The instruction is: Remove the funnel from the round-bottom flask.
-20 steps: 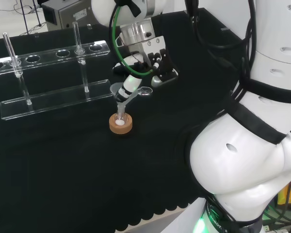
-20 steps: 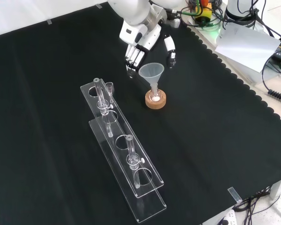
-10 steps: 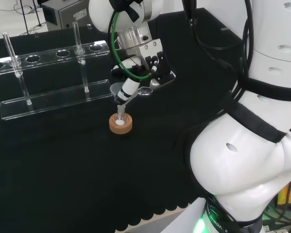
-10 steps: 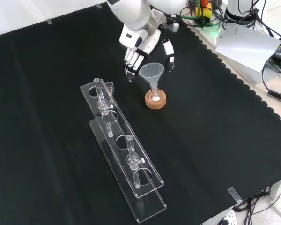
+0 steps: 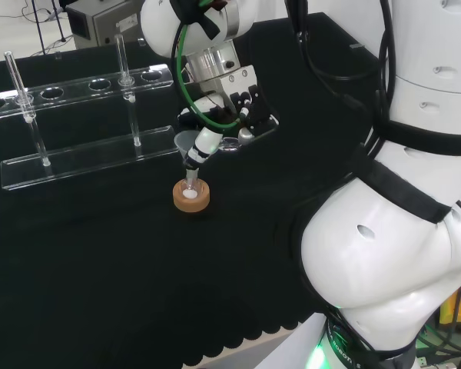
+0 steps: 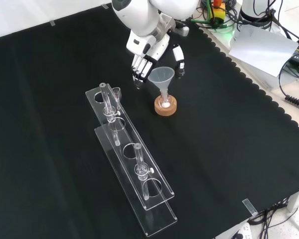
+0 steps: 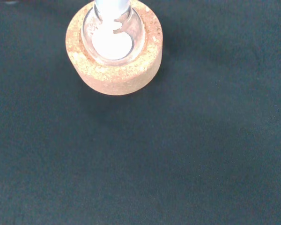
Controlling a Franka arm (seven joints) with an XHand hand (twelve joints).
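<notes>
Funnel (image 6: 161, 76) of clear material sits upright with its stem down in the neck of the round-bottom flask (image 6: 165, 103), a little above the centre of the front view. That flask rests in a cork ring (image 6: 165, 107) on the black cloth (image 6: 229, 149), and white powder lies in its bulb, plain in the wrist view, where the flask (image 7: 112, 35) and its cork ring (image 7: 114, 70) appear close up. The hand (image 6: 147, 52) hangs just behind the funnel in the upper middle of the front view, its fingers (image 6: 142, 63) pointing down on the funnel's left and its thumb (image 6: 179, 57) down on the right; they flank the cone with relaxed, uncurled digits, and no contact with the rim can be made out. In the head view the hand (image 5: 230, 96) is at upper centre, with one finger (image 5: 203, 142) reaching down beside the funnel (image 5: 186, 143) above the cork ring (image 5: 191, 197). A clear rack (image 6: 132, 164) with glass tubes (image 6: 139, 167) runs across the lower middle of the front view, left of the flask.
</notes>
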